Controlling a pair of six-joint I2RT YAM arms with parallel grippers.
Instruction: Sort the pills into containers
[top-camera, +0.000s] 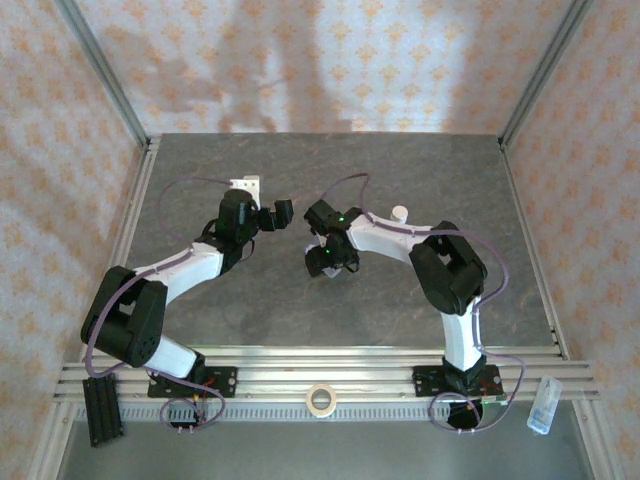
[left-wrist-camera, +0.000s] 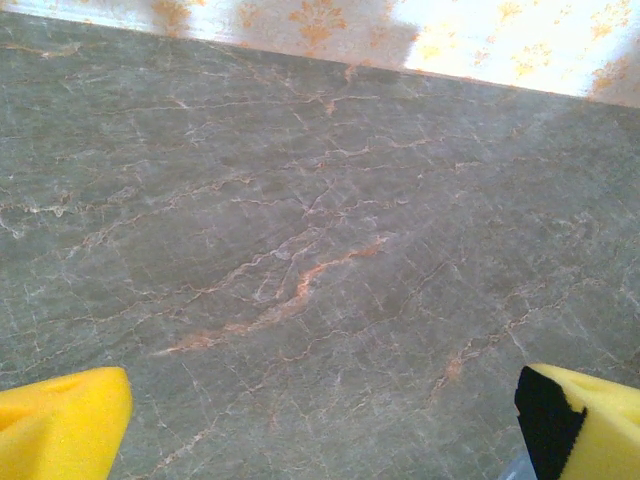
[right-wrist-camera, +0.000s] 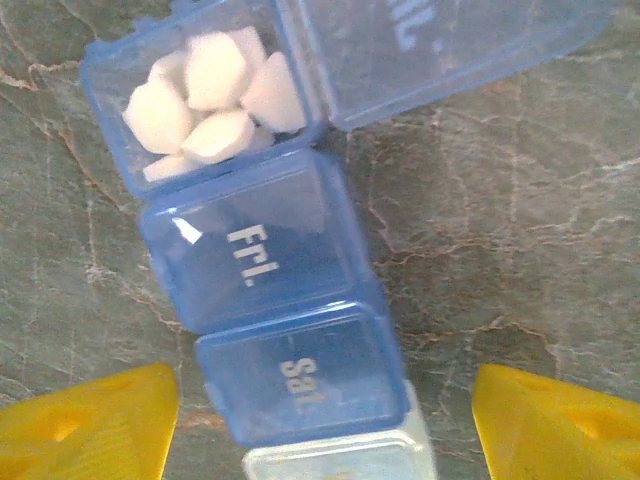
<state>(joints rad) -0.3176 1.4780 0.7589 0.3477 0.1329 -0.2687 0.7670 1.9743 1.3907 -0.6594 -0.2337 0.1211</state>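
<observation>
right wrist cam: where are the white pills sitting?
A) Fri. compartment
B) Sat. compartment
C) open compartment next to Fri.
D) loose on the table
C: the white pills lie heaped in the open compartment, its lid flipped back, right beside the Fri. compartment. That one and the Sat. compartment have their lids shut.
</observation>
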